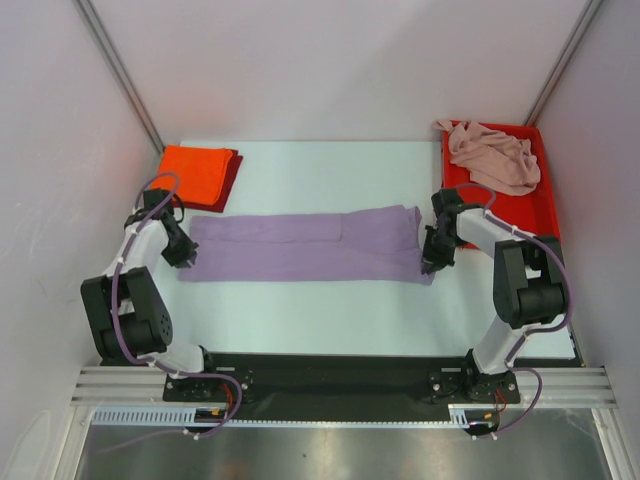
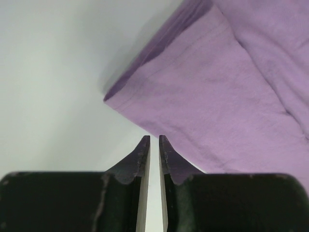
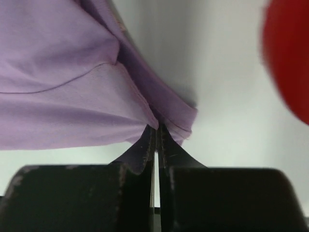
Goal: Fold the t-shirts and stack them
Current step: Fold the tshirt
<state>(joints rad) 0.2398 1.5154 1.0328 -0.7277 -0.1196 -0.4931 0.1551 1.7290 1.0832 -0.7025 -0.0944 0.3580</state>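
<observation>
The left gripper (image 1: 186, 255) is seen at the near left corner of the lavender t-shirt (image 1: 310, 247). In the left wrist view its fingers (image 2: 143, 147) are drawn almost together, with only a thin slit through which the pale table shows. No cloth is seen between them, and the shirt's hem lies just beyond the tips.

The right gripper (image 1: 430, 262) is set at the shirt's right end. In the right wrist view its jaws are pressed together on the lavender cloth, which is gathered into creases at the tips (image 3: 157, 129).

The lavender t-shirt is laid as a long folded strip across the middle of the table (image 1: 320, 320), running from left to right between the two grippers. At the far left corner an orange-red t-shirt (image 1: 195, 170) is folded and stacked on a dark red t-shirt (image 1: 234, 175), whose edge shows along the right side. At the far right a pale pink t-shirt (image 1: 495, 155) is left crumpled in a red tray (image 1: 548, 215). The table is enclosed by plain white walls (image 1: 330, 60).
</observation>
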